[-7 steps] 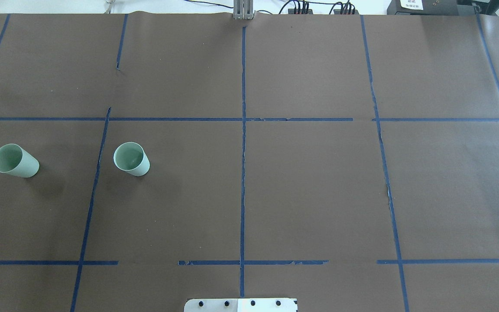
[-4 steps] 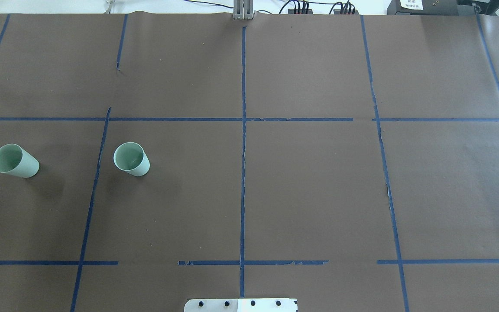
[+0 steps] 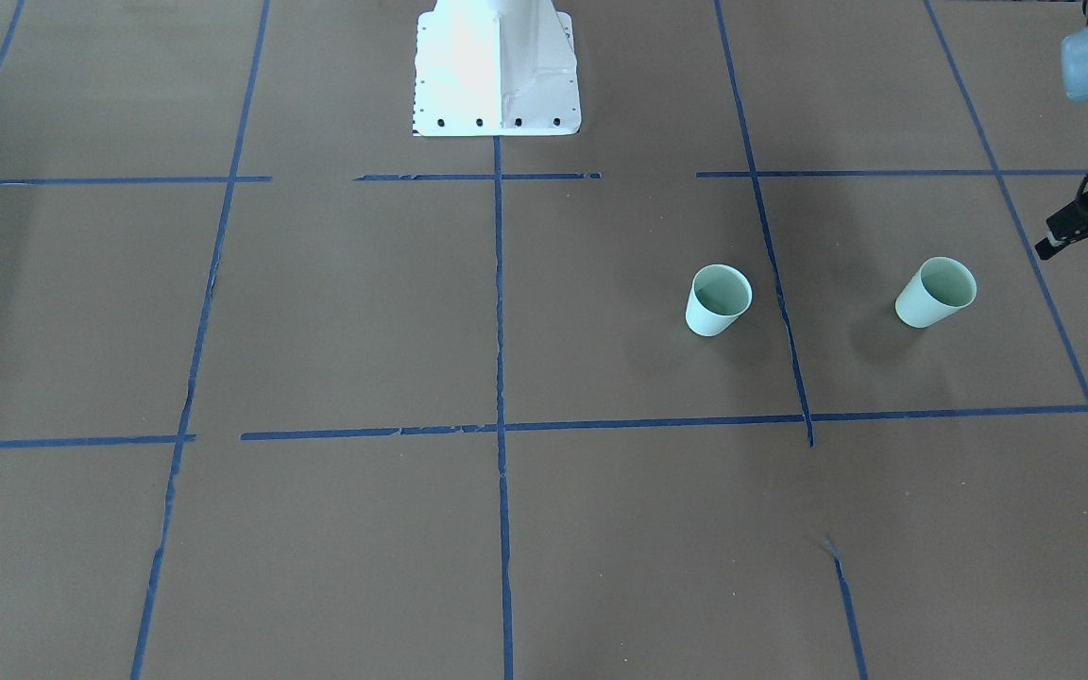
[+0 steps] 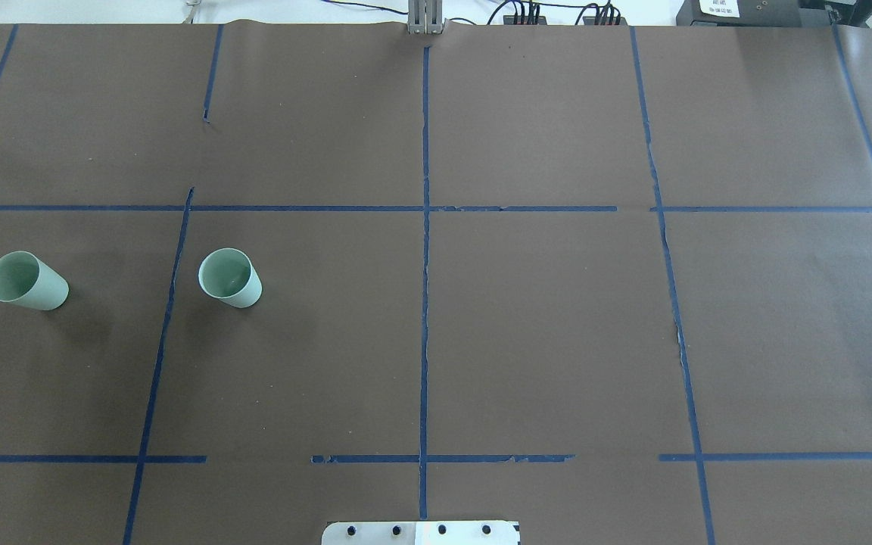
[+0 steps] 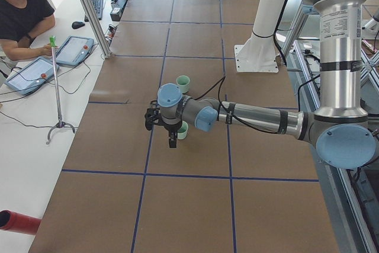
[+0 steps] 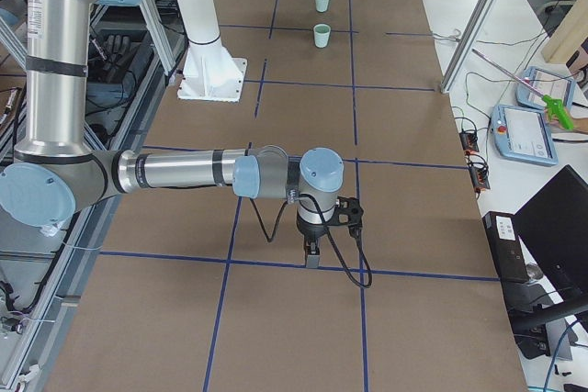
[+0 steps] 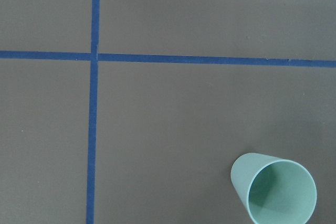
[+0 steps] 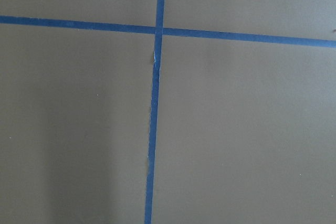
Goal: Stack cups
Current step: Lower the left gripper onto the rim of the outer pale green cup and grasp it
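Observation:
Two pale mint-green cups stand upright and apart on the brown table, on my left side. The outer cup (image 4: 27,281) (image 3: 935,292) also shows in the left wrist view (image 7: 275,187), at the lower right. The inner cup (image 4: 230,278) (image 3: 720,299) stands beside a blue tape line. My left gripper (image 5: 172,139) hangs above the table near the outer cup (image 5: 182,130); only its edge (image 3: 1087,231) shows in the front view, and it is open. My right gripper (image 6: 312,252) hangs over the far right of the table, far from both cups (image 6: 321,36); I cannot tell its state.
Blue tape lines (image 4: 425,265) split the brown paper cover into squares. The white robot base plate (image 3: 497,76) sits at the near middle edge. A grey clamp (image 4: 425,19) sits at the far edge. An operator (image 5: 18,4) with tablets (image 5: 74,50) sits beyond the table's far side.

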{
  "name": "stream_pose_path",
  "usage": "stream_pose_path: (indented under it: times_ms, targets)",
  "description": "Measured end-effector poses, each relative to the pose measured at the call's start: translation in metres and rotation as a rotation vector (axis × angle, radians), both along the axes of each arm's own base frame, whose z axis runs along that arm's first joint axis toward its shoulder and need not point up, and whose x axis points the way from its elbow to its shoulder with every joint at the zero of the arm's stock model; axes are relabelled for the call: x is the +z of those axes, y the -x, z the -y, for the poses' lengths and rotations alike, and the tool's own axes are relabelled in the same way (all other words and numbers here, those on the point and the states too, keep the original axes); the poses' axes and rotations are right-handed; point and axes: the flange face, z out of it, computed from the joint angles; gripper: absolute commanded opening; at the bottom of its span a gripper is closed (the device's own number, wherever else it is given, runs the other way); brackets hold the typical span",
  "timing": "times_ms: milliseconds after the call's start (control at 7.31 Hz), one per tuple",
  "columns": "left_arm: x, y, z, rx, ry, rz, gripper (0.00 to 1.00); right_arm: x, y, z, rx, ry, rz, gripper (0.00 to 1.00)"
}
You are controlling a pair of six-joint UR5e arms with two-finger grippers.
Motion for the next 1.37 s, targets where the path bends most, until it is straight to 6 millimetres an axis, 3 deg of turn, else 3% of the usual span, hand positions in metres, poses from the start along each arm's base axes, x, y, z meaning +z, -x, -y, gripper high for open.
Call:
stream_pose_path:
  times_ms: [274, 547, 1232, 1368]
  targets:
    - [0.002, -0.04, -0.011, -0.016, 0.028, 0.001, 0.98, 0.0, 0.0, 0.0, 0.0, 0.0, 0.001, 1.0]
    - [0.01, -0.061, -0.016, -0.005, 0.042, 0.013, 0.95, 0.0, 0.0, 0.0, 0.0, 0.0, 0.001, 1.0]
    - [0.026, -0.072, -0.011, 0.003, 0.033, 0.02, 0.89, 0.0, 0.0, 0.0, 0.0, 0.0, 0.001, 1.0]
    - [0.024, -0.075, -0.008, 0.003, 0.032, 0.017, 0.82, 0.0, 0.0, 0.0, 0.0, 0.0, 0.001, 1.0]
